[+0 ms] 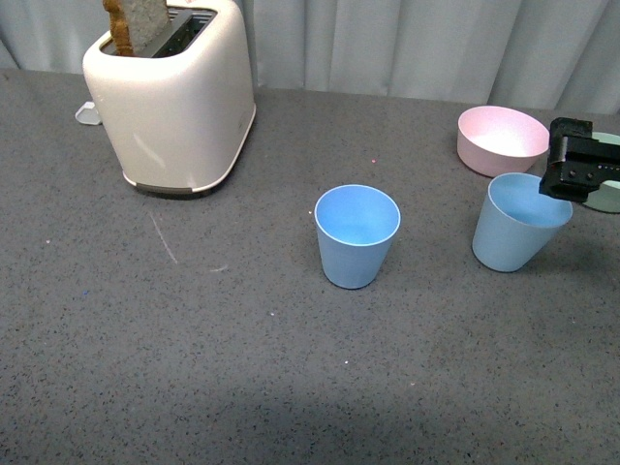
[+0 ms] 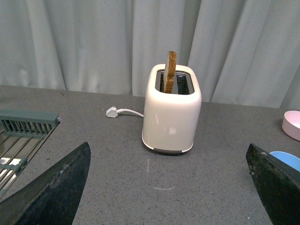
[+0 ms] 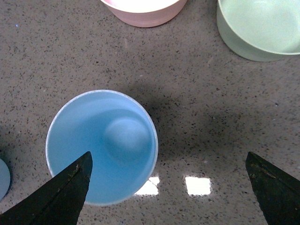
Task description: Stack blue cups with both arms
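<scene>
Bright, soft, even light from above, everything on the worktop (image 1: 242, 368) crisp, a dim shadow band along its near edge, two square glare spots beside the right-hand blue cup (image 3: 101, 145), faint shadow around it.

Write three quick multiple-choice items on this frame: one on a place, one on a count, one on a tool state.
1. The pink bowl sits:
A) behind the right-hand blue cup
B) in front of it
C) inside it

2. Blue cups on the table:
A) one
B) two
C) three

3. The right tool is:
A) shut on a cup
B) open
C) out of view

Key:
1 A: the front view shows the bowl farther back than that cup.
2 B: only the right-hand one and the middle blue cup show.
3 B: the right wrist view shows its fingers wide apart, clamping nothing.
</scene>
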`<action>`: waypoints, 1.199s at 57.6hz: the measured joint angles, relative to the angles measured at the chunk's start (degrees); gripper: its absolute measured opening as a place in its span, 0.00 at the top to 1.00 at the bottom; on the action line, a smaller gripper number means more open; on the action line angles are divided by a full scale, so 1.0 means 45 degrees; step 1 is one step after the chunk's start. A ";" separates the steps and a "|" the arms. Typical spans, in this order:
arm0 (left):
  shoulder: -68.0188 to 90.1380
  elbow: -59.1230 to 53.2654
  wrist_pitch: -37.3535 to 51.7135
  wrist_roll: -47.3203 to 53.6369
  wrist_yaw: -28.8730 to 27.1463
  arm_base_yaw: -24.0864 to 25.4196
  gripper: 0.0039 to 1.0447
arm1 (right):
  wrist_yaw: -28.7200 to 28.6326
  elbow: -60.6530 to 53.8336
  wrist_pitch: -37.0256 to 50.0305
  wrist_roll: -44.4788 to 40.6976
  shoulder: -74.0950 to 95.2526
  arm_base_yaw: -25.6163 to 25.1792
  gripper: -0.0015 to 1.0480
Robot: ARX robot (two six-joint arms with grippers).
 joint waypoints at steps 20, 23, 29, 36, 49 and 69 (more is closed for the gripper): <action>0.0000 0.0000 0.0000 0.0000 0.0000 0.0000 0.06 | 0.0015 0.1870 -0.1093 0.1054 0.2147 0.0112 0.34; 0.0000 0.0000 0.0000 0.0000 0.0000 0.0000 0.06 | 0.0015 0.1948 -0.1171 0.1132 0.2249 0.0136 0.41; 0.0000 0.0000 0.0000 0.0000 0.0000 0.0000 0.06 | -0.0019 0.2098 -0.1428 0.1307 0.2419 0.0180 0.54; 0.0000 0.0000 0.0000 0.0000 0.0000 -0.0005 0.06 | -0.0044 0.2142 -0.1515 0.1447 0.2477 0.0228 0.73; 0.0000 0.0000 0.0000 0.0000 0.0000 0.0000 0.06 | -0.0141 0.2176 -0.1559 0.1588 0.2472 0.0243 0.99; 0.0000 0.0000 0.0000 0.0000 0.0000 0.0000 0.06 | -0.2093 0.2011 -0.2268 0.2137 0.0923 0.0418 0.99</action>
